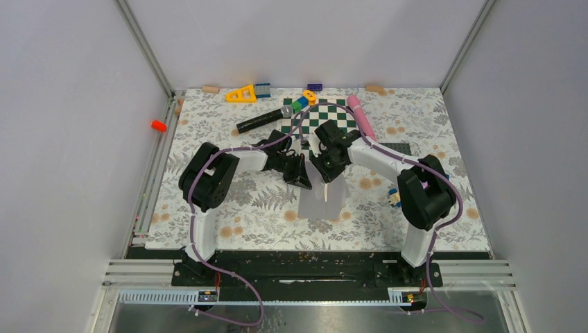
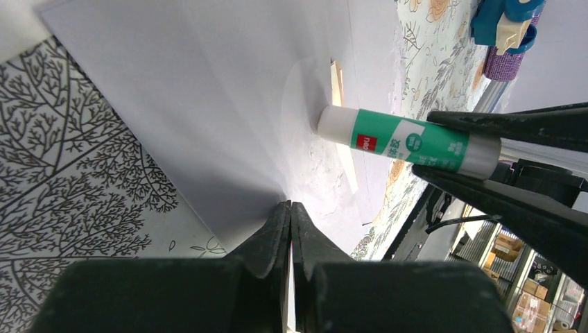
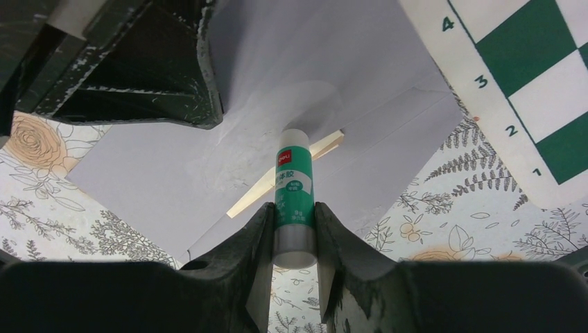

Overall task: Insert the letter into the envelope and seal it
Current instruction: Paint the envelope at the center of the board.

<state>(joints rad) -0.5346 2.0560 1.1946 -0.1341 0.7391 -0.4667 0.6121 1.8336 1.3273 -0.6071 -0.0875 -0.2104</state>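
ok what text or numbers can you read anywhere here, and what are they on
"4", "3", "2", "1": on the white border of the green and white chequered board
Green and white glue stick in the right end effector: red brand patch and white Chinese characters, too small to read
Nothing else readable

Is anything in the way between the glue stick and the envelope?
No, nothing visible. The glue stick, clamped in the jaws of the right gripper, has its white end right against the envelope. The left gripper pinches the envelope's paper off to the side, not between them.
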